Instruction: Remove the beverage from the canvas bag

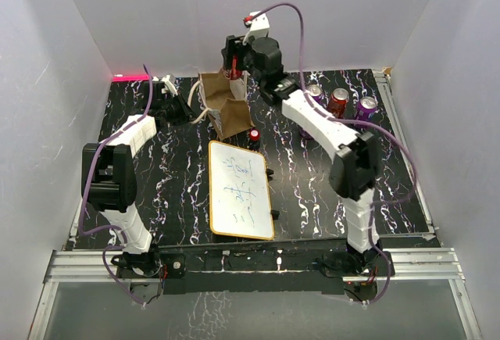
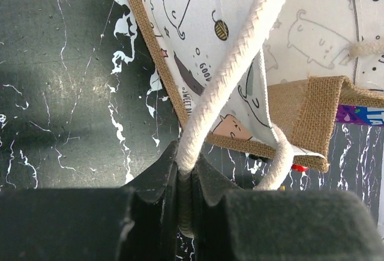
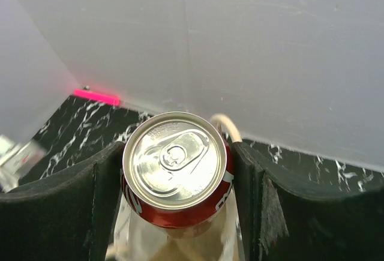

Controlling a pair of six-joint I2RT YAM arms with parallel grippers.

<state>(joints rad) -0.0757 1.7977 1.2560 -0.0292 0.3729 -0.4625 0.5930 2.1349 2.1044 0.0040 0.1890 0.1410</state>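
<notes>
The tan canvas bag [image 1: 223, 102] stands at the back middle of the table, its mouth open; its printed white cloth [image 2: 252, 51] fills the upper right of the left wrist view. My left gripper [image 2: 189, 168] is shut on one cream rope handle [image 2: 240, 57] at the bag's left side [image 1: 173, 104]. My right gripper [image 3: 177, 171] is shut on a red beverage can [image 3: 175, 165] with a silver top, held above the bag's mouth [image 1: 234, 66]. The bag's opening shows below the can in the right wrist view [image 3: 180, 246].
Three cans [image 1: 340, 102], one red and two purple, stand at the back right. A red-capped bottle [image 1: 255, 134] stands in front of the bag. A whiteboard [image 1: 240, 190] lies in the middle. White walls enclose the table; a pink strip [image 1: 130, 77] marks the back left.
</notes>
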